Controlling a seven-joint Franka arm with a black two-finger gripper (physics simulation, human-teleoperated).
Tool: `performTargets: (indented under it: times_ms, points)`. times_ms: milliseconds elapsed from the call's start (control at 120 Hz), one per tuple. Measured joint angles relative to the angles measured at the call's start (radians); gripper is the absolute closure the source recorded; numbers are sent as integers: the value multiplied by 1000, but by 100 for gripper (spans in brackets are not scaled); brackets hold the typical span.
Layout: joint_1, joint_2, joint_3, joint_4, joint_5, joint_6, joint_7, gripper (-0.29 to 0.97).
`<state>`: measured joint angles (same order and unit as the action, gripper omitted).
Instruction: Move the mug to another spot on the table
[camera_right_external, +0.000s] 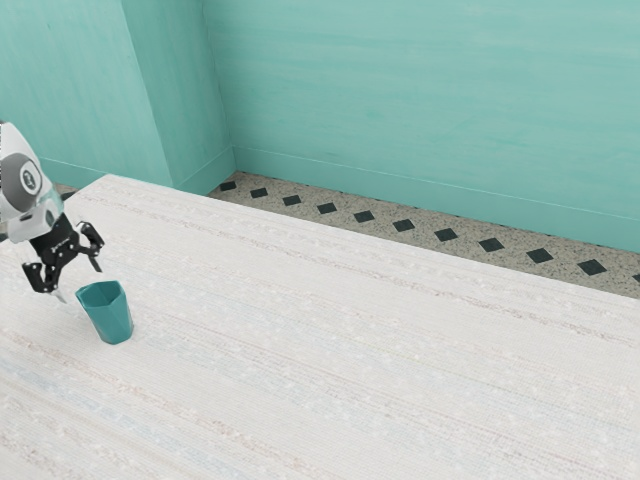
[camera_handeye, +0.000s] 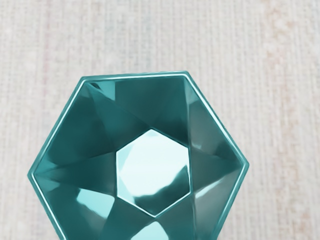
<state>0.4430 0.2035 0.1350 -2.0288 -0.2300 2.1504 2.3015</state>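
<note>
A teal, six-sided mug (camera_right_external: 106, 311) stands upright on the pale wooden table (camera_right_external: 350, 340), near the exterior view's left edge. My black gripper (camera_right_external: 77, 278) hangs just above and slightly to the left of its rim, open, with its fingers spread and nothing between them. In the wrist view I look straight down into the mug (camera_handeye: 145, 165); its hexagonal rim and pale bottom lie directly under my hand.
The table stretches wide toward the exterior view's right and front. Beyond its far edge are a speckled floor with black diamond tiles (camera_right_external: 445, 235) and teal walls (camera_right_external: 400, 90).
</note>
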Motion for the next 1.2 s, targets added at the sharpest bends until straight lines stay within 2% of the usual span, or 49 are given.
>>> performTargets:
  times_ms: [500,567,733,933,1200]
  points:
    - [19,117,0,27,-87,57,114,3]
    - [20,122,0,28,-97,60,123,10]
    - [32,123,0,36,-123,64,142,48]
    - [40,122,-1,44,-204,69,165,62]
    - [41,111,-2,45,-371,-38,189,66]
